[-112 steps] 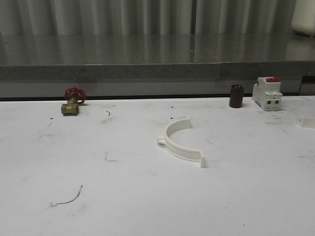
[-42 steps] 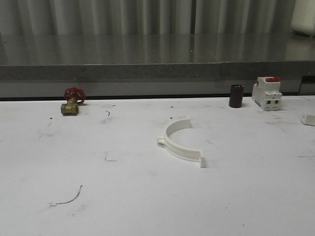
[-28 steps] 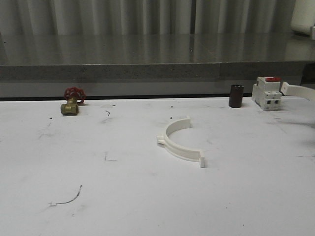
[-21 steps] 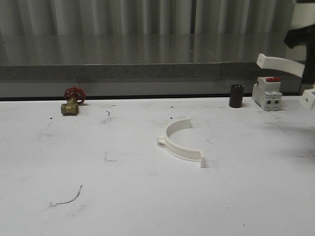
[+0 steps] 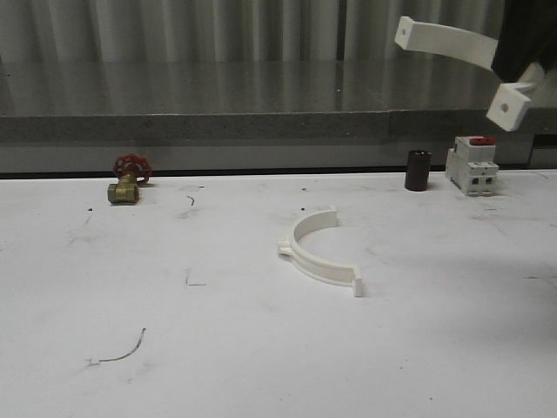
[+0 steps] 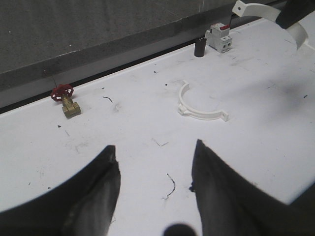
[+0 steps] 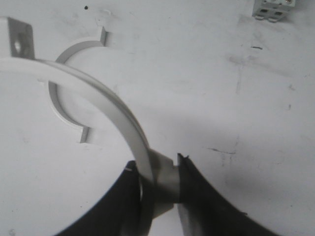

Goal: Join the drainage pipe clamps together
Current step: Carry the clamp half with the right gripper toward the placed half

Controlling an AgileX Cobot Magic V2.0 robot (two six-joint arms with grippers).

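White plastic clamp half (image 5: 448,39) hangs high at two o'clock, pinched in the right gripper (image 7: 156,179); its mate (image 5: 318,251) lies mid-table. Left gripper (image 6: 155,177) gapes empty. Thin grip risks twisting.

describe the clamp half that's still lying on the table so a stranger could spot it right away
Start from the white table and look near its middle, well in front of the items along the back edge. There lies a white semicircular clamp half, flat, with a small square tab at each end. Unlike the other clamp half, held in the air by the right gripper, nothing touches it.
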